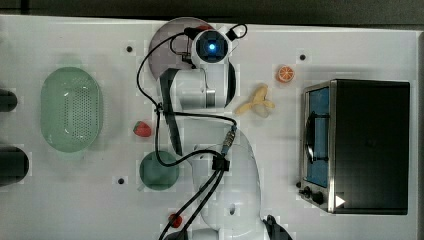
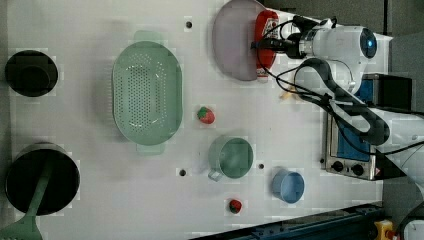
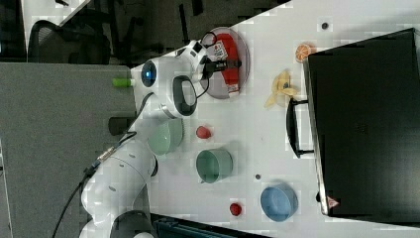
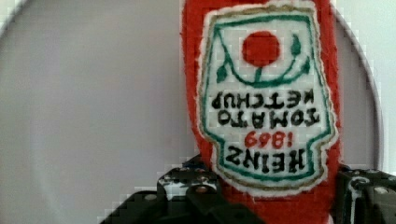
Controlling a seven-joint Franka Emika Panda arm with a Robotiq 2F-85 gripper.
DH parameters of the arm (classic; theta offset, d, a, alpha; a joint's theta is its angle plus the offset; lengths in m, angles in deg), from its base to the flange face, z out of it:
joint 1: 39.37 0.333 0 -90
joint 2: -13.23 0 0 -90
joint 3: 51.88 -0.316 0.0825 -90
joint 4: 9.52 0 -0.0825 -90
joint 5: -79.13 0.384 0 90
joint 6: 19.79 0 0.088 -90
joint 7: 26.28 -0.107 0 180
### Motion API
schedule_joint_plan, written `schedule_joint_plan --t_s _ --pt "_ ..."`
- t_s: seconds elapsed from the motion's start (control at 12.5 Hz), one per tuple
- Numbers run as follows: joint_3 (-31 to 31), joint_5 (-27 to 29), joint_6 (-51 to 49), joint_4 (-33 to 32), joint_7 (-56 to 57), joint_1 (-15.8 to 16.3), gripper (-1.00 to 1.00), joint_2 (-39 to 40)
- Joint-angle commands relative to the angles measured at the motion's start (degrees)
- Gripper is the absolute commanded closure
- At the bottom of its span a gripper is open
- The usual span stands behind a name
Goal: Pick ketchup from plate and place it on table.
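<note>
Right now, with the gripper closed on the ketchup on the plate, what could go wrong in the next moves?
1. The gripper holds the ketchup near its middle, but the soft bottle may droop or slip when lifted.
2. The ketchup lies at the plate edge; a low lift may drag it over the rim.
3. The banana and orange slice lie nearby on the table; choose a free spot.

Ketchup point(image 1: 203, 27) almost wholly hidden beneath the arm in the top view.

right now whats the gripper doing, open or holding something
Gripper: closed on the ketchup, one finger on each side, with the bottle lying on the plate.
</note>
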Motion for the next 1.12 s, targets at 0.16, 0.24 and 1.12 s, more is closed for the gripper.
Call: schedule_joint_plan --t_s 0.16,0.24,1.12 --pt "-1.24 0.30 -9.58 5.77 -3.38 0.01 -0.24 -8.07" --pt "-1.23 1.36 -13.86 6.04 -3.38 -0.28 -0.24 -10.07" --pt "1.68 5.92 -40.16 -6.60 -3.37 -4.83 -0.24 -32.79"
